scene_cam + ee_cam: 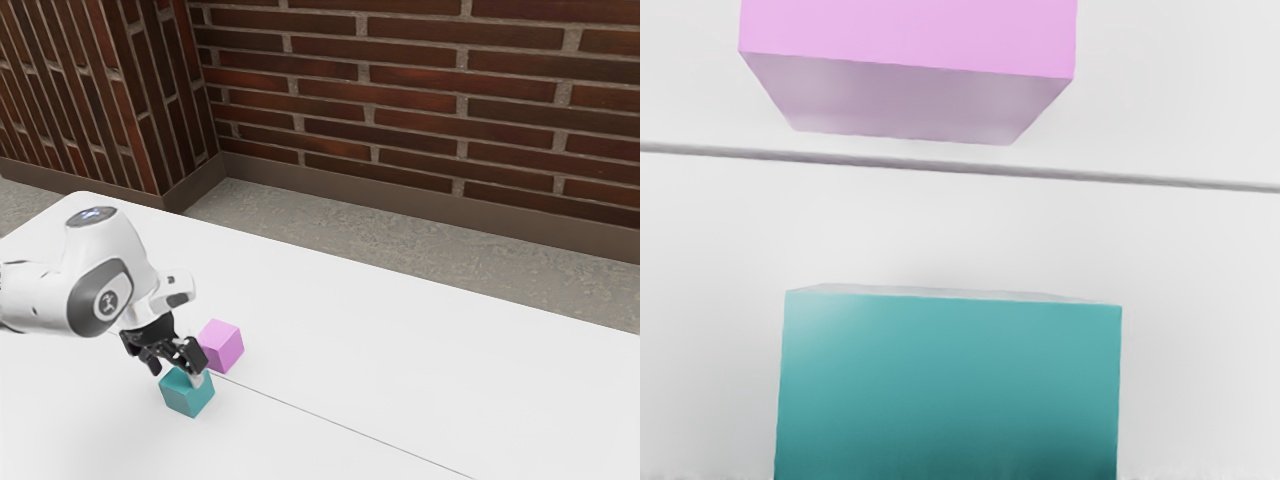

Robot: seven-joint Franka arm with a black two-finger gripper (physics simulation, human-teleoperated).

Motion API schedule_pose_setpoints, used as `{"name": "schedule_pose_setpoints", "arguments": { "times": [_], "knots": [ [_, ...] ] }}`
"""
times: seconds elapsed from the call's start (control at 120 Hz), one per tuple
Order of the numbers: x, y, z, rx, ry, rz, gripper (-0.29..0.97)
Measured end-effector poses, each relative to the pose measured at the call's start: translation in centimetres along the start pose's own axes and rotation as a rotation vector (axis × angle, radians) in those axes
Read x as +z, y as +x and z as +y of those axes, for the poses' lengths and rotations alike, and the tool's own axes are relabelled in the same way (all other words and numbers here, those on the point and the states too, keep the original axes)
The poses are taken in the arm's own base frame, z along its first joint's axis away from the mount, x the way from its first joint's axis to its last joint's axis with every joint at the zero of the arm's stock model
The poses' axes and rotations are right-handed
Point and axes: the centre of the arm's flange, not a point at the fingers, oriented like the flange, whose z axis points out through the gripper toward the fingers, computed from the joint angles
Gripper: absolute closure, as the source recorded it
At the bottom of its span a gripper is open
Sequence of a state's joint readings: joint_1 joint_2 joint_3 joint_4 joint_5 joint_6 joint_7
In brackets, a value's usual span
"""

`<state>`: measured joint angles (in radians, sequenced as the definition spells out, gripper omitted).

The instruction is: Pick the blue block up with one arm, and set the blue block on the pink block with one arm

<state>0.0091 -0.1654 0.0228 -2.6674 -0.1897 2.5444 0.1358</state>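
Note:
The blue block (187,393) is a teal cube resting on the white table (400,330), near its front on the exterior view's left. The pink block (221,345) sits just beyond it, a small gap apart, across a thin dark seam in the tabletop. My gripper (180,366) hangs directly over the blue block, fingers open and pointing down, tips about level with the cube's top. In the wrist view the blue block (948,385) lies right under my hand, with the pink block (908,70) farther off past the seam.
A thin dark seam (330,422) crosses the table in front of the pink block. A brick wall (420,100) stands behind the table, beyond a strip of grey floor (400,235).

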Motion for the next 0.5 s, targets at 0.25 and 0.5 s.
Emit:
{"name": "schedule_pose_setpoints", "arguments": {
  "times": [0.25, 0.5],
  "knots": [
    [1.4, 0.0, 0.3, 0.002, -0.005, -0.024, 0.0],
    [2.6, 0.0, 0.3, 0.015, -0.006, -0.048, 0.0]
  ]
}}
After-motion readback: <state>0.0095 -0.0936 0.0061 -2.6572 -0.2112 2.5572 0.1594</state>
